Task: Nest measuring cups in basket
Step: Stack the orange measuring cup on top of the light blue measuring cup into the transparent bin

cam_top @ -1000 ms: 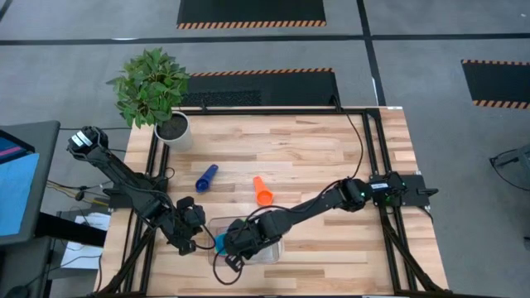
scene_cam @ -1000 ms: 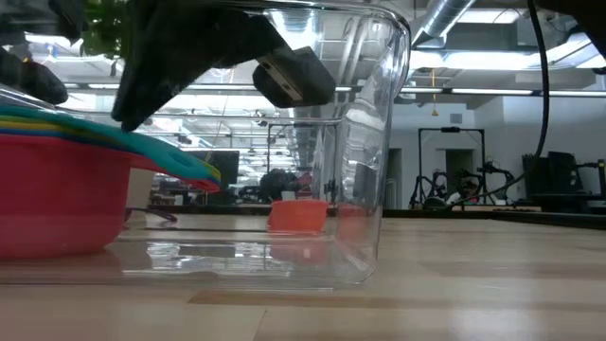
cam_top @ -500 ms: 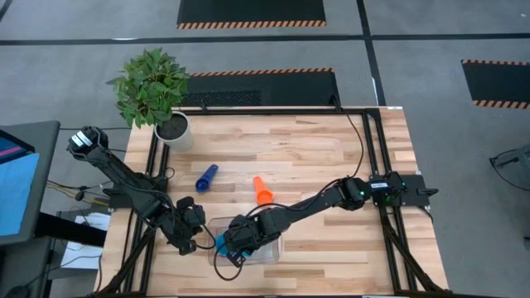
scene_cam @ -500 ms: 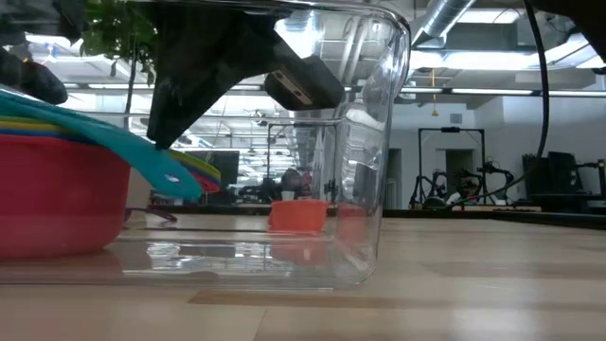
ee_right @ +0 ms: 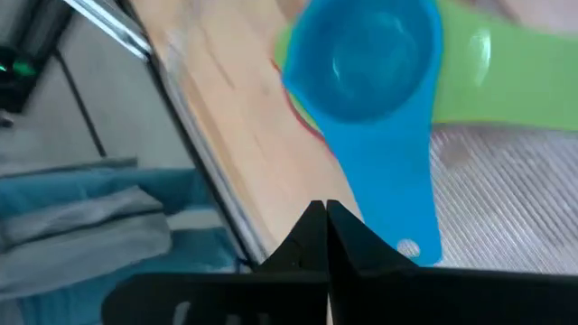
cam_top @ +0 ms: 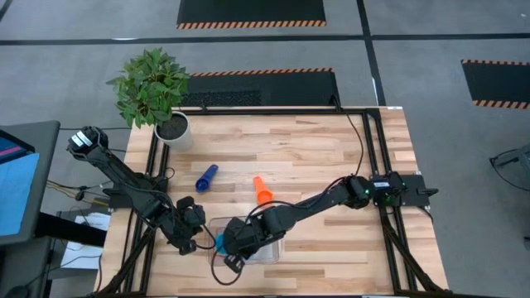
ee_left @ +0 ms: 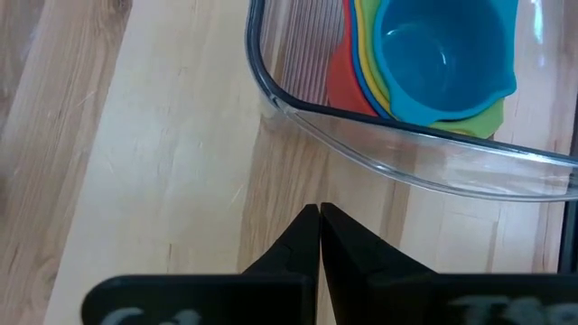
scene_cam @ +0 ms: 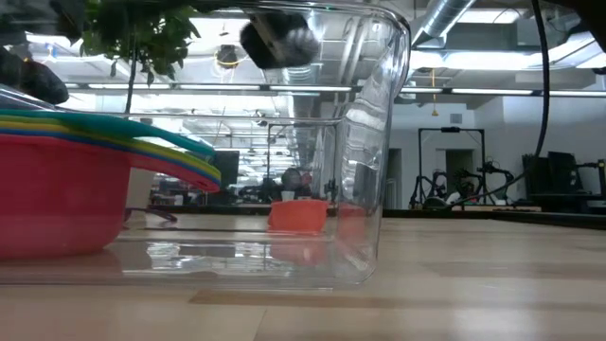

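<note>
The clear basket (cam_top: 272, 248) stands near the table's near edge. In its left end sits a nested stack of cups (scene_cam: 57, 189): red at the bottom, then yellow and green, with the light blue cup (ee_left: 442, 54) on top. My right gripper (ee_right: 323, 209) hovers shut above the light blue cup's handle (ee_right: 388, 190), clear of it, and shows high up in the low view (scene_cam: 276, 43). My left gripper (ee_left: 320, 211) is shut over bare table just left of the basket's wall (ee_left: 271, 90). An orange cup (cam_top: 262, 192) and a dark blue cup (cam_top: 206, 177) lie on the table beyond the basket.
A potted plant in a white pot (cam_top: 171, 128) stands at the table's far left corner. Bare wood stretches over the table's right half and far side. Black frame rails run along both table sides.
My right gripper has risen from the stack toward the basket's top. The light blue cup's handle, which was tipped down below the stack's rim half a second ago, now points off at a wide angle to the green cup's handle. The left arm has kept still.
</note>
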You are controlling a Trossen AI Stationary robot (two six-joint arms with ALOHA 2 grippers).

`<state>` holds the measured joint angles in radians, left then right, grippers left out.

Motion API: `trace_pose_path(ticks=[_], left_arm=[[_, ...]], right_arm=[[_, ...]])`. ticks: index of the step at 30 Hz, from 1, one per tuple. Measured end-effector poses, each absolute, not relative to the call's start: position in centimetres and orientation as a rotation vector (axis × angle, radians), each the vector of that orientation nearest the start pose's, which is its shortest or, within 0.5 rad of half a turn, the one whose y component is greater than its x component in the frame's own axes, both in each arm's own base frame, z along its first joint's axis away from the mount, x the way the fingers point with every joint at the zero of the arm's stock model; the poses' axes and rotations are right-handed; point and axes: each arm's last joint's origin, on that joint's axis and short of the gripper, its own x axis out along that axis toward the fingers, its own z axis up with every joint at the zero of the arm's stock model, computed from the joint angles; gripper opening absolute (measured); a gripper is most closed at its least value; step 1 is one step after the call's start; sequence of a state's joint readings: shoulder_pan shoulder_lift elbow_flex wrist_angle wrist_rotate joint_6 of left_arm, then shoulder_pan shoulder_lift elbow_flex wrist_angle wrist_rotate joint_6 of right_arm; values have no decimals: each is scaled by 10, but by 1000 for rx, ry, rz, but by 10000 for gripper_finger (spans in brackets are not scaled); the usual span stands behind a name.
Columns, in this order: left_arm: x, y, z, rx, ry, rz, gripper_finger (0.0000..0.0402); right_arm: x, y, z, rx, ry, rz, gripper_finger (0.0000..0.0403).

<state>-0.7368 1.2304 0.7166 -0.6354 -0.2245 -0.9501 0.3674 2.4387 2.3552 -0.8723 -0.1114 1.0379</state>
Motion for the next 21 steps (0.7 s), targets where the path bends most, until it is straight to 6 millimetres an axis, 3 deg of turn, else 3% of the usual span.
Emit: trace_pose_path(ticks=[11,21], left_arm=[[163,-139,197,-313,1107,62,0],[169,-145,201,-366,1035,21,0]], right_arm=[[484,208,227,797,1104,-80,5],[482,206,224,801,1112,-139,6]])
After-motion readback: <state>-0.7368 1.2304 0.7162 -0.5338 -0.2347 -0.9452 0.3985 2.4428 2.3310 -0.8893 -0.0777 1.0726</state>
